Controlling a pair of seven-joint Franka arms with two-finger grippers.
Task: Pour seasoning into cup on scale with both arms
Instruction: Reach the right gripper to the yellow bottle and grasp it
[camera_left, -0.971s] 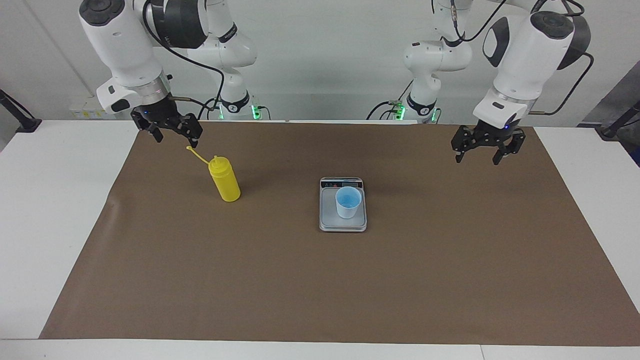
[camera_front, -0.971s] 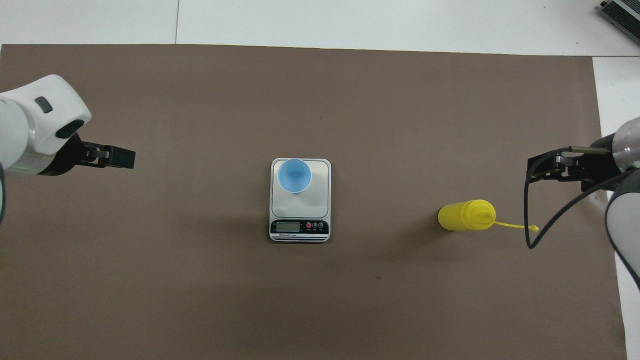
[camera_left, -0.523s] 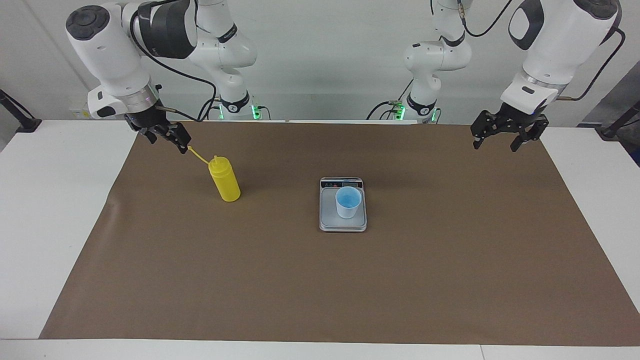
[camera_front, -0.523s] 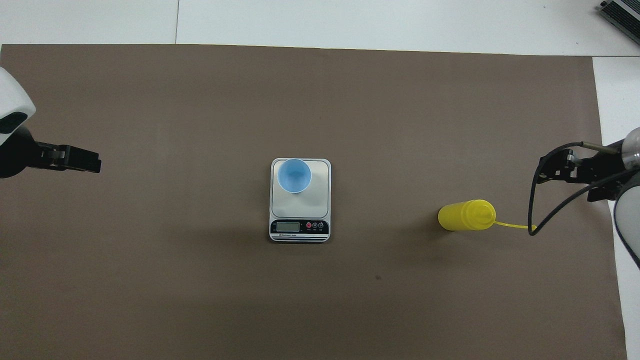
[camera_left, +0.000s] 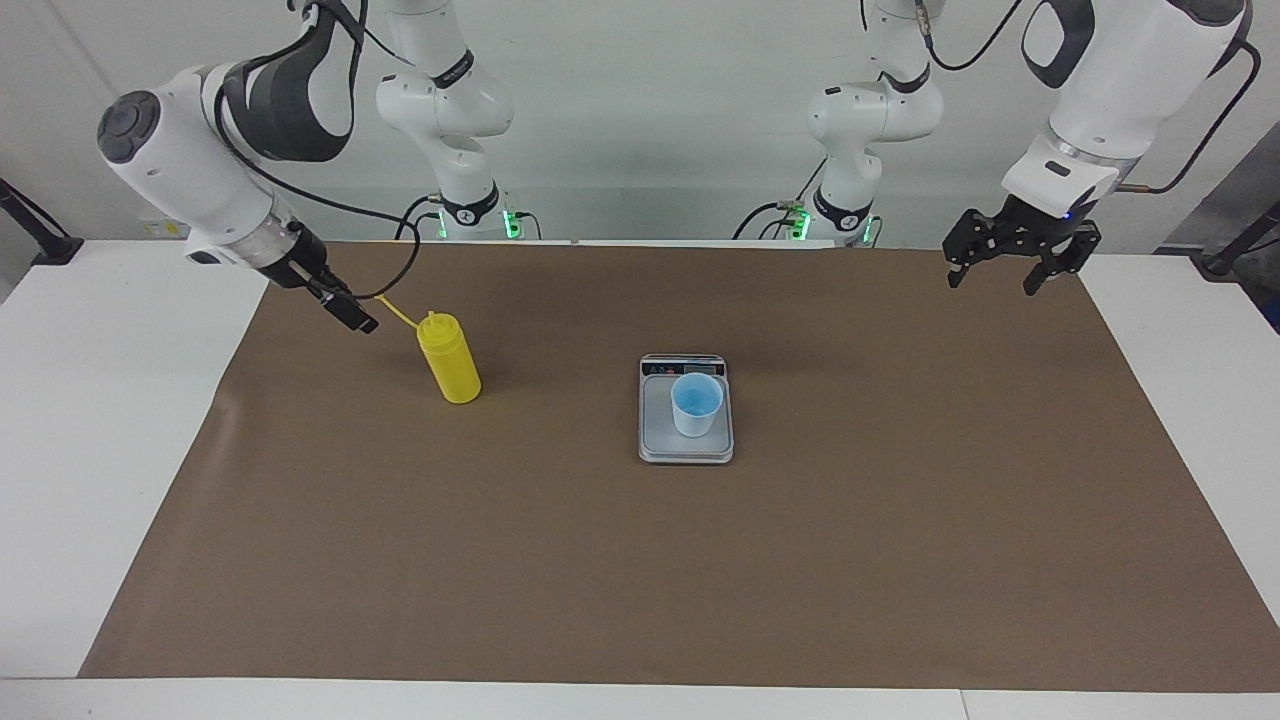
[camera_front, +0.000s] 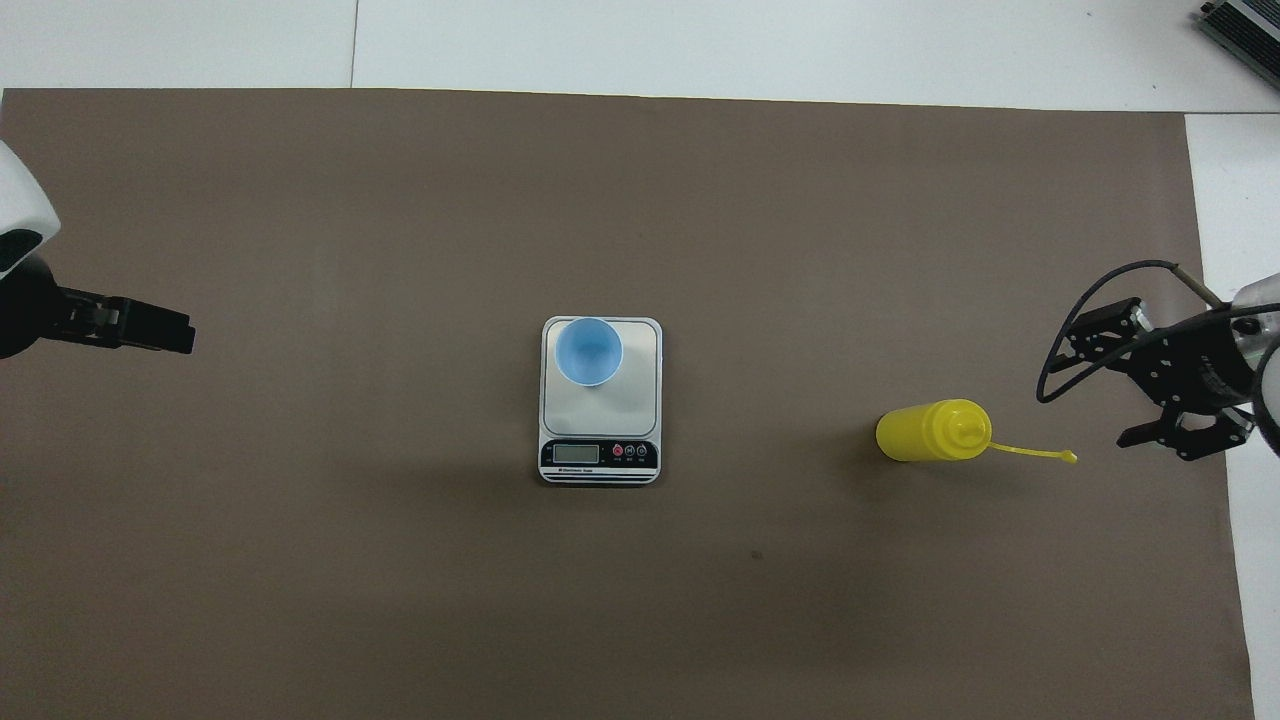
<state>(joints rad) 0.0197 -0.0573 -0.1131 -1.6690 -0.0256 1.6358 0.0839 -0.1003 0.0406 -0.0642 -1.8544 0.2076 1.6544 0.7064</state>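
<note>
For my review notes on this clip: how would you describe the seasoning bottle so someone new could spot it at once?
Start from the brown mat covering the table, and find the scale at its middle with the blue cup on it. Toward the right arm's end of the mat stands the seasoning bottle, alone and upright. It is the only yellow thing, taller than the cup, with a thin cap strap sticking out from its nozzle.

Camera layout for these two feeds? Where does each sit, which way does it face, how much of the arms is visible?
Facing view: high across the table, looking back at the robots; both arms show from base to left gripper and right gripper.
Overhead view: high above the robots' end, looking forward and steeply down; only the wrists and grippers show at the view's edges.
Shared: seasoning, cup on the scale, brown mat. The views are half a turn apart.
</note>
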